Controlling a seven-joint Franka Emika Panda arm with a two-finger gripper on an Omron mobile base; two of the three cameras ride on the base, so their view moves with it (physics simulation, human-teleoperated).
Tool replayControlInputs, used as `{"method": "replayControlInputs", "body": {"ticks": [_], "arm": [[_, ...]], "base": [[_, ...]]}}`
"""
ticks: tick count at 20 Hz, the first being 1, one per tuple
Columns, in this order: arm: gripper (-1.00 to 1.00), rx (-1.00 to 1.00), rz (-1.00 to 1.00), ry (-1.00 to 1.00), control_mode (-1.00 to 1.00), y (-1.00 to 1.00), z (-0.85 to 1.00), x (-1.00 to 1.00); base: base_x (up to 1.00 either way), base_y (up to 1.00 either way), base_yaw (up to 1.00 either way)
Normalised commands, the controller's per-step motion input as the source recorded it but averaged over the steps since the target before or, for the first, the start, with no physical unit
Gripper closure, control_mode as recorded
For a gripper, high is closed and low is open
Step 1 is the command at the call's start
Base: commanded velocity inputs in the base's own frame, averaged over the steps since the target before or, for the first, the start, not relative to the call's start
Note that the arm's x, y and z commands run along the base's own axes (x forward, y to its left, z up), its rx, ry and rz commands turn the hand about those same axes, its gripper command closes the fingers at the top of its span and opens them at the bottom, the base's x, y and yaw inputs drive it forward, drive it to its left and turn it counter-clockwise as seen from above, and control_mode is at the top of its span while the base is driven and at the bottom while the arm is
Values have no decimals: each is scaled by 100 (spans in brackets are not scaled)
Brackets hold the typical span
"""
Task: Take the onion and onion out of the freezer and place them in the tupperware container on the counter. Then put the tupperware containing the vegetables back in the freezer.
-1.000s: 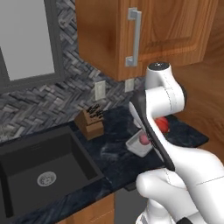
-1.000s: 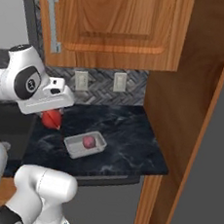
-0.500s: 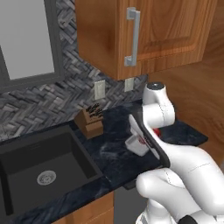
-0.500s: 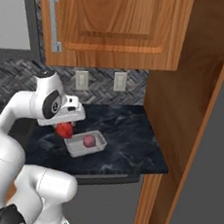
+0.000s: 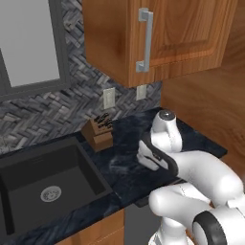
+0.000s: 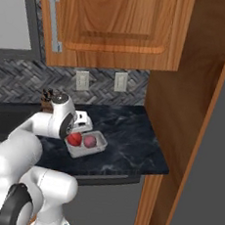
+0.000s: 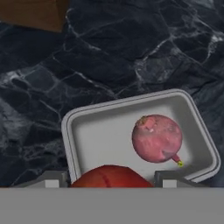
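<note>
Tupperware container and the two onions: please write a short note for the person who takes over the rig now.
Tool: closed on the red-orange onion, low over the tupperware container.
Maroon onion: already lying in the container, which stands on the counter.
Done: both onions are out of the freezer, one is placed.
Left: release the red-orange onion into the container, then carry the container to the freezer.

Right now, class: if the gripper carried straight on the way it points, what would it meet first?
The gripper holds the red-orange onion between its fingers and points down at the tupperware container. Going on, the onion would probably touch the container's floor first, beside the maroon onion; the depth is hard to judge.
</note>
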Motion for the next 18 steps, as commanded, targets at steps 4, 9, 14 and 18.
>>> {"method": "replayControlInputs", "body": {"ticks": [4, 9, 14, 18], "arm": [[100, 1, 1, -7, -100, 0, -16, 43], [100, 0, 0, -1, -100, 0, -29, 8], [100, 0, 0, 0, -100, 0, -17, 7], [100, 0, 0, 0, -100, 0, -1, 45]], "base": [[0, 0, 0], [0, 0, 0], [0, 0, 0], [0, 0, 0]]}}
